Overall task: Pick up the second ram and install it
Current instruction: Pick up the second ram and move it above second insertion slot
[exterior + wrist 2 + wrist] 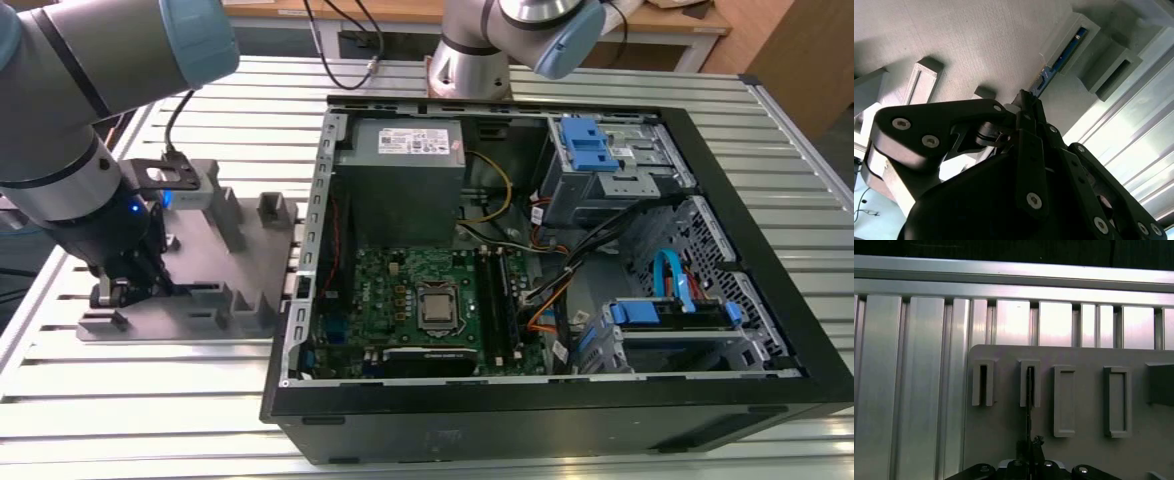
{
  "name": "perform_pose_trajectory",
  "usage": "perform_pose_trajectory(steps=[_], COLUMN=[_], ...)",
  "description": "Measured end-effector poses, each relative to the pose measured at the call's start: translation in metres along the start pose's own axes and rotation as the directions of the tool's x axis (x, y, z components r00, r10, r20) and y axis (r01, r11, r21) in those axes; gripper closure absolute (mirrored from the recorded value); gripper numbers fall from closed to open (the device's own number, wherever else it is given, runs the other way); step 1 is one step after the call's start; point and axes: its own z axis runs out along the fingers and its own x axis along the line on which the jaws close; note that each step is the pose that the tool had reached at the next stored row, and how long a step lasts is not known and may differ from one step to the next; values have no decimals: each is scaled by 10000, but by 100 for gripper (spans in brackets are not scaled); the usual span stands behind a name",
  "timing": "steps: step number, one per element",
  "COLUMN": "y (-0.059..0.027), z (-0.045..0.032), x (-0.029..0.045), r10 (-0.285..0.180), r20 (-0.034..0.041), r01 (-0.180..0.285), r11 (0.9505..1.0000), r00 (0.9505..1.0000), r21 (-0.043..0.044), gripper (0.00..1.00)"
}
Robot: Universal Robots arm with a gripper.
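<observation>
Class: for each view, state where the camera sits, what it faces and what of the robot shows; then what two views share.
Exterior view: off the arm, looking down on computer case and fixture plate; arm and gripper at the exterior view's left.
First wrist view: at the wrist, facing down past the gripper onto the plate.
Second wrist view: behind the gripper's linkage, facing the plate.
Shared by both wrist views: the second ram in its slot.

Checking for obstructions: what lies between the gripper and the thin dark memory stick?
Nothing: in the first wrist view the gripper is shut directly on the thin dark memory stick.
</observation>
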Motion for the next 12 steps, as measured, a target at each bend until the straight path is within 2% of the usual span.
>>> perform_pose_trajectory(steps=[2,7,12], y=[1,5,7], z=[-24,-159,-211], x=[-1,-7,-10], r10=[0,0,0], r20=[1,0,0], r01=[0,0,0], r11=[10000,10000,10000], r00=[10000,10000,10000], r21=[1,0,0], gripper=[86,86,86])
